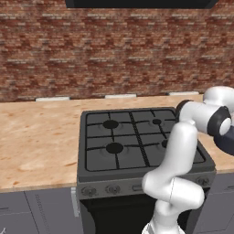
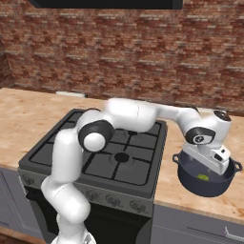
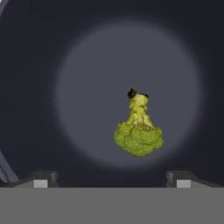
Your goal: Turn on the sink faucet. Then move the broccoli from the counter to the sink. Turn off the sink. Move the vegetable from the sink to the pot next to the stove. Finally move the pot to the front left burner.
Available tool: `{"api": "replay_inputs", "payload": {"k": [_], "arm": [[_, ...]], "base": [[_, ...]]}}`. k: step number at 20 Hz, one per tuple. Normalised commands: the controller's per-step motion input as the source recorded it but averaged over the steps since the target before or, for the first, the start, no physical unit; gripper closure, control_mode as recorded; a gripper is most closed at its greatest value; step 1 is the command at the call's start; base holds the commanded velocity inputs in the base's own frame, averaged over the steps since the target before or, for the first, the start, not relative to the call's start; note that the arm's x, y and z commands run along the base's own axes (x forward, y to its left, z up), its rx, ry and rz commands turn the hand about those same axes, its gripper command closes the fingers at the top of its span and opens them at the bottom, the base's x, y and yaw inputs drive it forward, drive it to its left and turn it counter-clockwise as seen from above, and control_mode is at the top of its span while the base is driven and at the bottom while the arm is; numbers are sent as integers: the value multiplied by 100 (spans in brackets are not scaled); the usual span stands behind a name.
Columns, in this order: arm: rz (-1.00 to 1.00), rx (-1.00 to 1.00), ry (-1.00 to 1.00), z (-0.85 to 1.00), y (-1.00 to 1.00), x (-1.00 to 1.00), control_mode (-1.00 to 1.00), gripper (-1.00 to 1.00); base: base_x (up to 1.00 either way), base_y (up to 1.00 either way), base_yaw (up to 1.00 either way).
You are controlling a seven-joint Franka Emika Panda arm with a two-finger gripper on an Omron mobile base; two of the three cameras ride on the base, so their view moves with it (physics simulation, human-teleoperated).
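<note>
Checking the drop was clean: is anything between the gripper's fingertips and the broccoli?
Nothing: in the hand view the open gripper hangs above the broccoli on the pot floor.

Glossy white rounded arm (image 2: 71, 157), dark grey joint caps — small dark-tipped claw (image 3: 112, 177)

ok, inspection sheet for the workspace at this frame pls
surface: tan counter, stove set into it.
job's things: broccoli lies on the floor of the pot; pot sits on the counter right of the stove, not on a burner.
clutter: nothing seen.
grippers: gripper open over the pot, fingers apart, clear of the broccoli.
cables: nothing seen.
surroundings: brick wall, grey cabinet fronts.
</note>
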Motion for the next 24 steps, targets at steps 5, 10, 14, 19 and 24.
{"api": "replay_inputs", "payload": {"k": [5, 10, 14, 19, 24], "arm": [[1, 0, -1, 43, 40, -2, -100, -100], [6, -2, 0, 31, 51, 0, -100, -100], [11, -6, 0, 11, 52, 0, -100, -100], [11, -8, 0, 0, 48, 0, -100, -100], [9, -8, 0, 0, 24, 0, -100, -100]], "base": [[0, 0, 0], [0, 0, 0], [0, 0, 0], [0, 0, 0], [0, 0, 0]]}}
